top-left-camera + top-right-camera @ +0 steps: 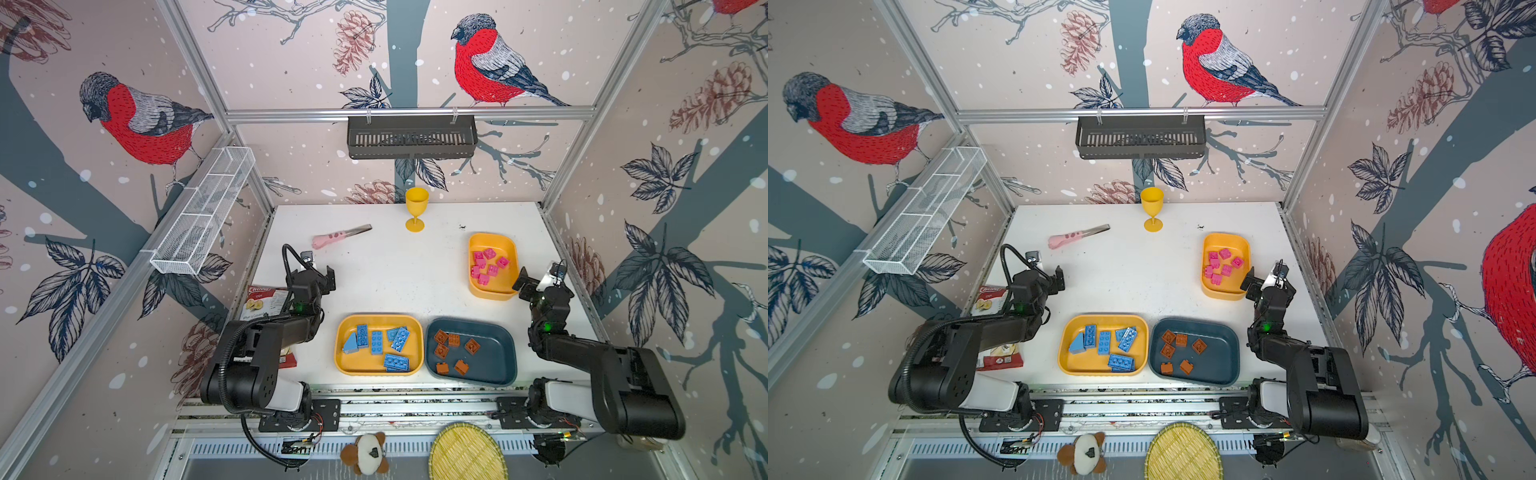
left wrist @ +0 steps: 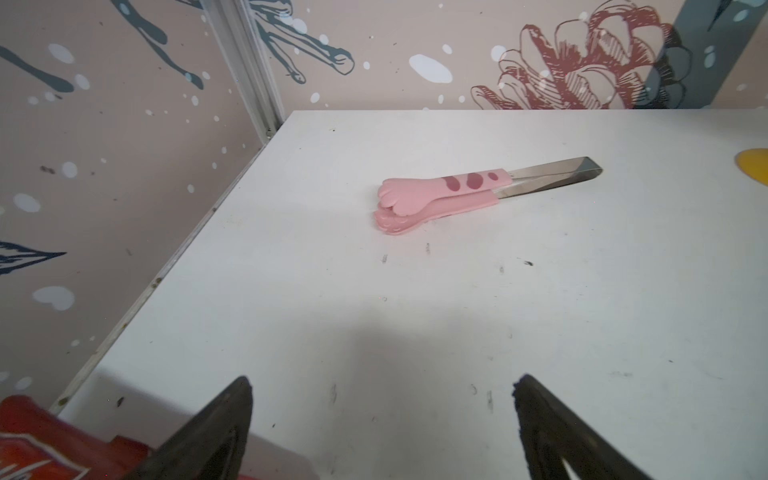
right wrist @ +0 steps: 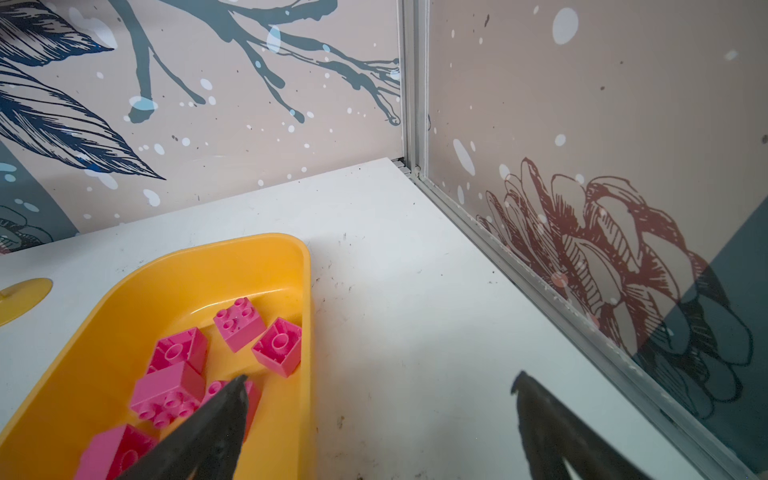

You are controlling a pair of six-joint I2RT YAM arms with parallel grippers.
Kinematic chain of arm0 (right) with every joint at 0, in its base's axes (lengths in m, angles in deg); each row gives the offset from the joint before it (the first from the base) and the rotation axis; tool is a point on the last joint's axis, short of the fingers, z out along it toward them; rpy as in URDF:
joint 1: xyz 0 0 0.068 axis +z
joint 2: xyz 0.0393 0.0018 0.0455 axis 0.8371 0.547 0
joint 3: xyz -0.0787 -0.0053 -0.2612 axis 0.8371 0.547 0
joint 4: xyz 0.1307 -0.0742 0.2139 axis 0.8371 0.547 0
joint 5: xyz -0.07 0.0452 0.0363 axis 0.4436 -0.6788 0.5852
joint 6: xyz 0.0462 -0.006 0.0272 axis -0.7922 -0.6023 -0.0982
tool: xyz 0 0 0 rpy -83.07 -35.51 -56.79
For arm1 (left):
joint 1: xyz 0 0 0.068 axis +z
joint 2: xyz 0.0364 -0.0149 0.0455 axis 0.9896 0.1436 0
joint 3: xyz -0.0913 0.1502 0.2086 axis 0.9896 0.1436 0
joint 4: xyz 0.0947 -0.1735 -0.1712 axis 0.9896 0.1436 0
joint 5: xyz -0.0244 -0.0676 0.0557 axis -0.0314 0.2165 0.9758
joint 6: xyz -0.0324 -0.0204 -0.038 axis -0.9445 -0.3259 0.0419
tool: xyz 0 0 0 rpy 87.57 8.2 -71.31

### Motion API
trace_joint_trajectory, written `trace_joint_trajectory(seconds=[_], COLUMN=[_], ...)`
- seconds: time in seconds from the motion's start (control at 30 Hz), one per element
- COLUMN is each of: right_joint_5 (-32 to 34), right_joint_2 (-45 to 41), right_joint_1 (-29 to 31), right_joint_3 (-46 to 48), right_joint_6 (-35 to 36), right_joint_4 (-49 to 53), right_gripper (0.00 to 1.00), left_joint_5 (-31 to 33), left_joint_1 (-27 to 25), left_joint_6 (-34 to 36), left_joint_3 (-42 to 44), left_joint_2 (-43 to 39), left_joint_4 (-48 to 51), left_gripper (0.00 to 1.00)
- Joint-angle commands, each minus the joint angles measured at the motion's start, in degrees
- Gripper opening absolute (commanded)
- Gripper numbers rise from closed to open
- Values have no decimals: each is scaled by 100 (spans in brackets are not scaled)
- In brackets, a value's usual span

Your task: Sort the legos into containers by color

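Near the front edge of the desk (image 1: 374,270), 2 shallow plastic trays with rounded corners sit side by side, almost touching. The larger yellow tray (image 1: 358,366) holds flat, studded blue bricks (image 1: 377,343), long rectangles plus 1 sloped wedge. The dark teal tray (image 1: 496,353) holds 6 small square brown-orange bricks (image 1: 472,345). Farther back on the right, the smaller yellow tray (image 1: 494,242), glossy and smooth-walled, holds chunky pink bricks (image 1: 492,270), some stud-side up and some showing hollow undersides. The desk's matte white top is scuffed. The left jaws, dark tapered wedges, are spread wide and empty above bare desk, short of the tongs (image 2: 478,189), which have steel strips and pink paw-shaped ends. The right jaws are likewise released and empty, at the near end of the smaller yellow tray.
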Motion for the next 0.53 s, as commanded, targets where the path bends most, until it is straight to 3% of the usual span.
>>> trace_joint_trajectory(seconds=[0.0,0.07,0.13,0.5], right_joint_5=[-109,16,354,468], right_joint_2=[340,600,574,570], right_joint_1=[36,164,276,280], right_joint_3=[177,247,248,457], right_joint_6=[-57,92,47,-8], right_joint_4=[-1105,-1609,-1462,-1847], right_gripper=[100,99,99,99], left_joint_5=[-187,-306,-536,-743], left_joint_1=[14,68,105,165], left_joint_6=[301,245,283,275], left_joint_3=[64,75,49,385], left_joint_2=[120,228,352,300], left_joint_4=[-1002,-1205,-1214,-1759], left_gripper=[97,97,97,97])
